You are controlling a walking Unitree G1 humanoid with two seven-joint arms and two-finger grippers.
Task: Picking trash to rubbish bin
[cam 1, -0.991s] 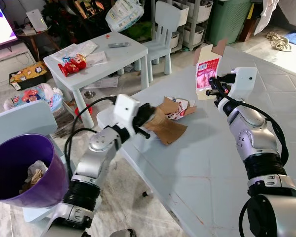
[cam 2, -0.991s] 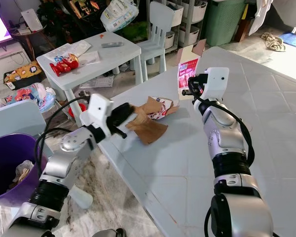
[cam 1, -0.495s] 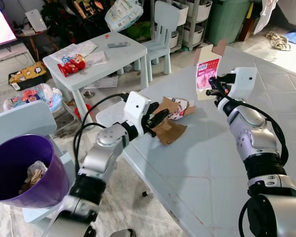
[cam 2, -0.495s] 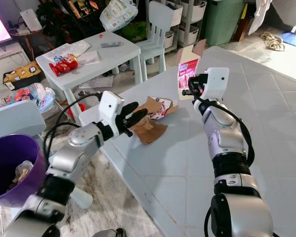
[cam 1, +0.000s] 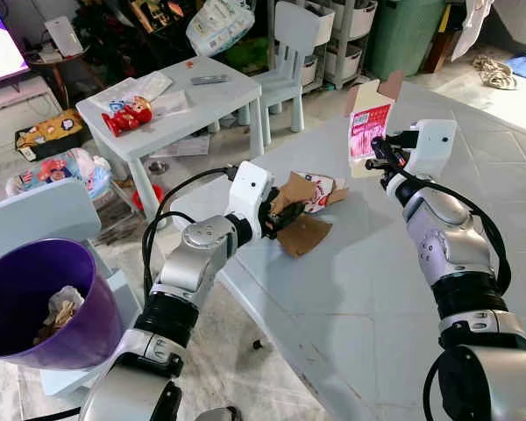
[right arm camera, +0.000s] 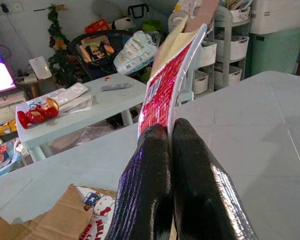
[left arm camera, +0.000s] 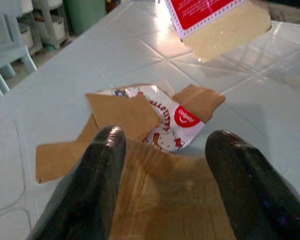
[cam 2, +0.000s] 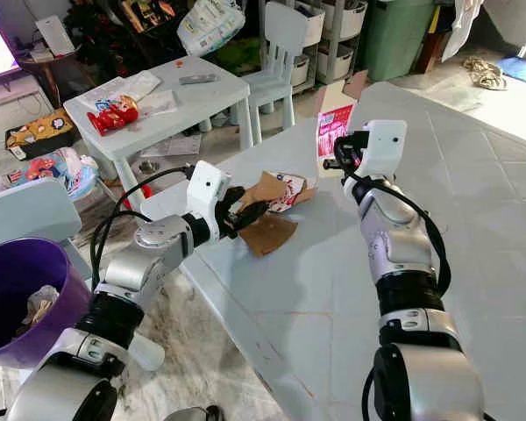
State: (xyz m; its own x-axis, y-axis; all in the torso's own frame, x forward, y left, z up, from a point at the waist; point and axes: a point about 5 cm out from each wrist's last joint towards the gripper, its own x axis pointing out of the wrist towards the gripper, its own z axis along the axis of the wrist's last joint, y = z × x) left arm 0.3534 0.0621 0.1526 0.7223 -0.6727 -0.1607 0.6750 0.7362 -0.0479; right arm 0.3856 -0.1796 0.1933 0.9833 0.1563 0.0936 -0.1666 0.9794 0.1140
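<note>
A flattened brown cardboard box (cam 1: 309, 230) with a Hello Kitty print lies near the left edge of the big white table (cam 1: 394, 289). My left gripper (cam 1: 280, 213) is right at that box and open. Its two black fingers (left arm camera: 102, 185) straddle the brown flap (left arm camera: 160, 200). My right gripper (cam 1: 381, 158) is raised above the table's far side, shut on a red-and-white carton (cam 1: 368, 132) that it holds upright; the pinch on the carton (right arm camera: 167, 85) is plain in the right wrist view. A purple rubbish bin (cam 1: 17, 281) with scraps inside stands low at my left.
A small white children's table (cam 1: 219, 79) with a red toy (cam 1: 127, 116) and papers stands beyond, with a white chair (cam 1: 291, 44) next to it. A green bin (cam 1: 403, 35) and shelves are at the back. A pale stool (cam 1: 35, 210) sits by the purple bin.
My left gripper has reached forward from the table's edge onto the cardboard box and now straddles its flap. The right arm still holds the carton in the same place.
</note>
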